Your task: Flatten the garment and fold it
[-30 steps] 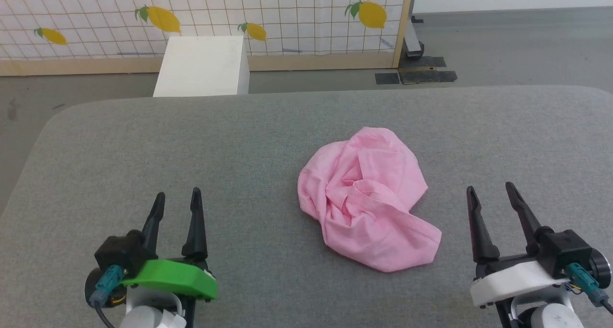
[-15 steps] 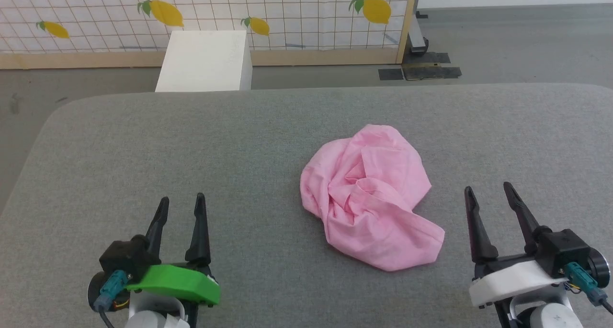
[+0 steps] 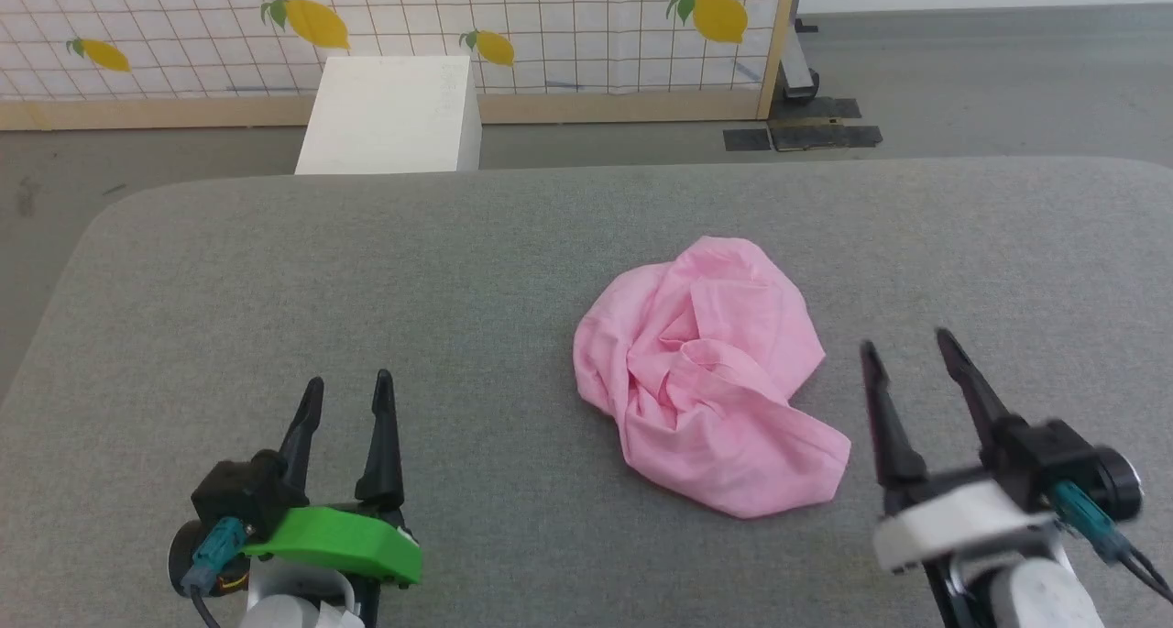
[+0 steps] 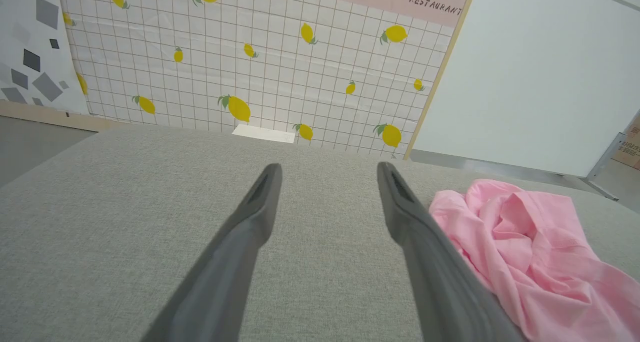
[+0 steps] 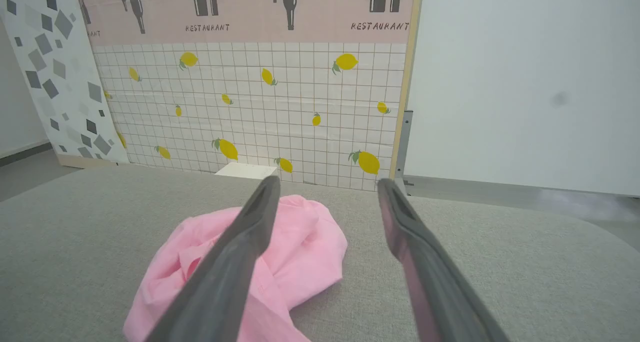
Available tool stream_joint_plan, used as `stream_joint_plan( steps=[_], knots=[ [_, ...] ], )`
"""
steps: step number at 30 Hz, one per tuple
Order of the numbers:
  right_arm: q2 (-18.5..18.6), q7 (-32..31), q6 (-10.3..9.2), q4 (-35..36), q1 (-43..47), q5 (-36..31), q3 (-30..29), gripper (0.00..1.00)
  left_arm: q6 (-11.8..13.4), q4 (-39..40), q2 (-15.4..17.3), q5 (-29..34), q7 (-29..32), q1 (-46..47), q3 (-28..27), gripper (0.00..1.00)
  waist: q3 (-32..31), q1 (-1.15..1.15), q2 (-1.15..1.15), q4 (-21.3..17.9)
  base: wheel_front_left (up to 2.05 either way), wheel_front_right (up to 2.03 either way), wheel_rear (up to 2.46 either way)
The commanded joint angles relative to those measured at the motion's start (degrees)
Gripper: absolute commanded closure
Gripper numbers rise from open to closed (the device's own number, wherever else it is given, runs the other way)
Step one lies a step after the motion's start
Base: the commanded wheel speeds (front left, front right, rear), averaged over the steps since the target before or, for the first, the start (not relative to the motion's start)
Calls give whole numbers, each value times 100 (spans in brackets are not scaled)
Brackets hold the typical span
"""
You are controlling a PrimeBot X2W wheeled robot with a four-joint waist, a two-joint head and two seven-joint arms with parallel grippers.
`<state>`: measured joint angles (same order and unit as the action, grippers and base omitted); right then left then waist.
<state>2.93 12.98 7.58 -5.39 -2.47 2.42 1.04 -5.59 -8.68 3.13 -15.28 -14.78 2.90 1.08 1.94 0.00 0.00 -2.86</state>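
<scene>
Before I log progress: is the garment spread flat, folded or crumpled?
Crumpled: the garment lies in a bunched, wrinkly heap on the grey table, layers overlapping at random, no neat edges.

A wide grey surface (image 3: 367, 270) with a woven, felt-like cover and rounded far corners carries a light pink garment (image 3: 706, 376). The garment lies crumpled in a loose heap right of the middle. Its folds are bunched at its centre, and a flatter flap spreads toward the near right.
</scene>
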Motion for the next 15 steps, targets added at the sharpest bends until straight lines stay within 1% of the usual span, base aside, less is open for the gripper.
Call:
stream_joint_plan(
  steps=[1, 3, 5, 7, 8, 12, 15],
  knots=[
    [-5, -103, -9, 30, -247, -82, 130, 0, -20, 6, -23, 28, -21, -9, 15, 0, 29, 0, 0, 10, 0, 0, 0],
    [-5, -336, -9, -26, -506, -148, 344, 0, -11, 20, -24, 24, -21, 19, 37, 0, 68, 0, 0, 27, 0, 0, 0],
    [-5, -739, -9, -194, -780, -201, 606, 0, 0, 35, -24, 22, -21, 55, 57, 0, 120, 0, 0, 44, 0, 0, 0],
    [-3, -1280, -9, -447, -1042, -202, 841, 0, 11, 51, -24, 16, -21, 91, 90, 0, 178, 0, 0, 77, 0, 0, 0],
    [8, -1653, -9, -624, -1164, -165, 957, 0, 17, 58, -24, 9, -21, 115, 112, 0, 209, 0, 0, 102, 0, 0, 0],
    [115, -2778, -9, -1096, -1534, -11, 1337, 0, 24, 59, -24, -31, -21, 215, 175, 0, 325, 0, 0, 203, 0, 0, 0],
    [197, -3414, -9, -1330, -1705, 73, 1568, 0, 56, 91, -24, -62, -22, 247, 221, 0, 382, 0, 0, 261, 0, 0, 0]
  ],
)
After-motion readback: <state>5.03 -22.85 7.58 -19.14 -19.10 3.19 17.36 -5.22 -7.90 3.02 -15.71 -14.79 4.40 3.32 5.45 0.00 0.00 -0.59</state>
